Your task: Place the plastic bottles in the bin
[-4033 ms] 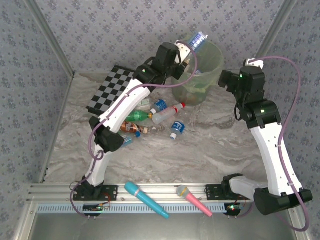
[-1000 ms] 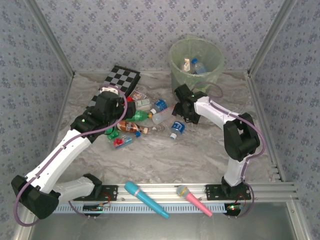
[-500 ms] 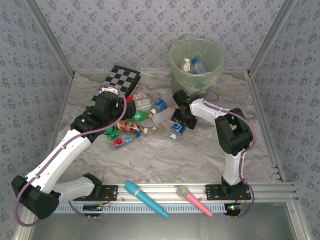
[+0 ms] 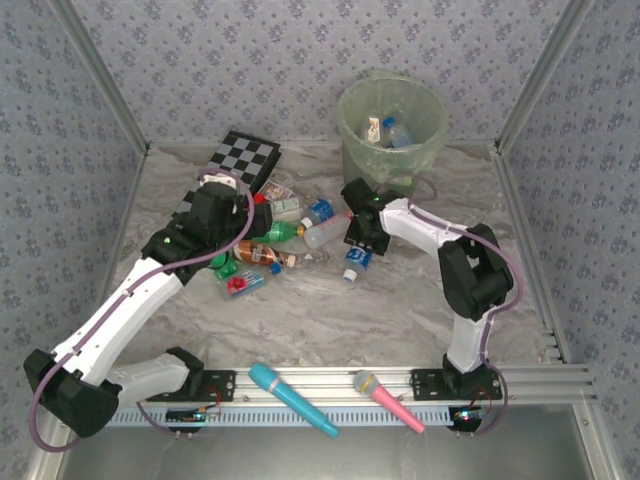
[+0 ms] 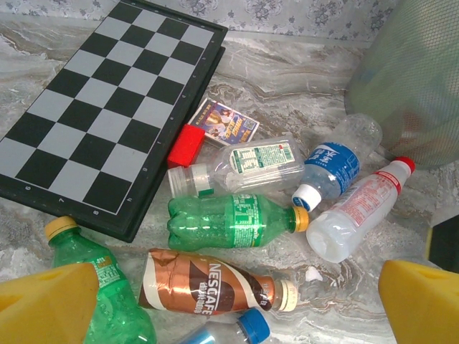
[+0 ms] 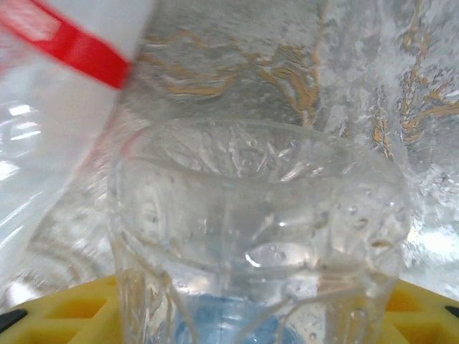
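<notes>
"Plastic bottles (image 4: 300,232) in the bin (image 4: 420,150): how many so far?"

"At least two show inside it, one of them a blue-labelled bottle (image 4: 397,131). Most of the job is left. The pile (image 4: 275,255) lies on the table (image 4: 400,310) between the chessboard (image 4: 235,165) and the bin, about eight bottles by a rough count."

"Which arm is on one?"

"The right gripper (image 4: 352,255) is down at the pile's right edge, over a small clear bottle (image 6: 258,236) with a blue label. Its yellow fingers (image 6: 64,308) flank that bottle. They already pinch it."

"And the other?"

"The left gripper (image 5: 237,283) hangs over the pile, jaws wide apart, holding nothing. Below it lie a green bottle (image 5: 229,218) and a brown Nescafe bottle (image 5: 208,283)."

"So, progress?"

"Early, by the look of it: many bottles remain to be lifted and dropped in."
</notes>
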### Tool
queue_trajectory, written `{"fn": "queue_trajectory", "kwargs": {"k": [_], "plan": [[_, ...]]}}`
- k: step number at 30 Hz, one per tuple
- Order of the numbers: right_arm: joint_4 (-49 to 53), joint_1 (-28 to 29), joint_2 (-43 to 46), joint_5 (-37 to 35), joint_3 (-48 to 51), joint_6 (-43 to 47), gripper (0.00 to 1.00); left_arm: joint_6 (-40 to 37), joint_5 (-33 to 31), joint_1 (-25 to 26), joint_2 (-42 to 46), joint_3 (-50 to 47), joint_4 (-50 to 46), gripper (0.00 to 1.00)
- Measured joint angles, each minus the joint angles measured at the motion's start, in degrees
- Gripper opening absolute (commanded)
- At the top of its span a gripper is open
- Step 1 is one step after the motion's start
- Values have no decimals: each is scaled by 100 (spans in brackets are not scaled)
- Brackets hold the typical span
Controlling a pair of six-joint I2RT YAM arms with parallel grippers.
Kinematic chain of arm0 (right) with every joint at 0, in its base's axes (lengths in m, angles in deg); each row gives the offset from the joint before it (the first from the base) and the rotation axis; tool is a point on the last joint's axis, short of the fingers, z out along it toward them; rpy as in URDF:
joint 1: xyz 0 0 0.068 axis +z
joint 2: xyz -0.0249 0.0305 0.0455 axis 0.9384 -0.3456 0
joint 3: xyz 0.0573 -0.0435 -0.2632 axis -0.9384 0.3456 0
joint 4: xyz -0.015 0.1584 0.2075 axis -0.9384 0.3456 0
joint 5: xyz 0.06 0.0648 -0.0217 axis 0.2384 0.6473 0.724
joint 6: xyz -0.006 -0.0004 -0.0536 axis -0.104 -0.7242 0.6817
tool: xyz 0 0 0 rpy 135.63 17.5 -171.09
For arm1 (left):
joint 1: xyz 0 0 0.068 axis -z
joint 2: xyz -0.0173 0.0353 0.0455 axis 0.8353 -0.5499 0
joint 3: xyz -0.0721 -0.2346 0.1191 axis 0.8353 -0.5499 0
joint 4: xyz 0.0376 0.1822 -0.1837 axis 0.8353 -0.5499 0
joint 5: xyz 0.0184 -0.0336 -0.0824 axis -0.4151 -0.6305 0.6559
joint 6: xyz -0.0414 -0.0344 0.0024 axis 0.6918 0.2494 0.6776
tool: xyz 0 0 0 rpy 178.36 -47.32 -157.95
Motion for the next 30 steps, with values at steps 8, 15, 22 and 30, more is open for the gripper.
{"fn": "queue_trajectory", "kwargs": {"k": [8,15,22,30], "plan": [[490,435,879,-1047,-1381,1034,57,-63,2,-52,-195,179,-2,100],[428,369,1414,-1631,-2428,2159,56,-61,0,-52,-210,459,44,100],[59,-184,1257,-1779,-3517,3191,56,-59,0,-52,-210,461,39,100],[-737,-999,614,-1775,-4424,3998,56,-39,-2,-52,-203,531,31,100]]}}
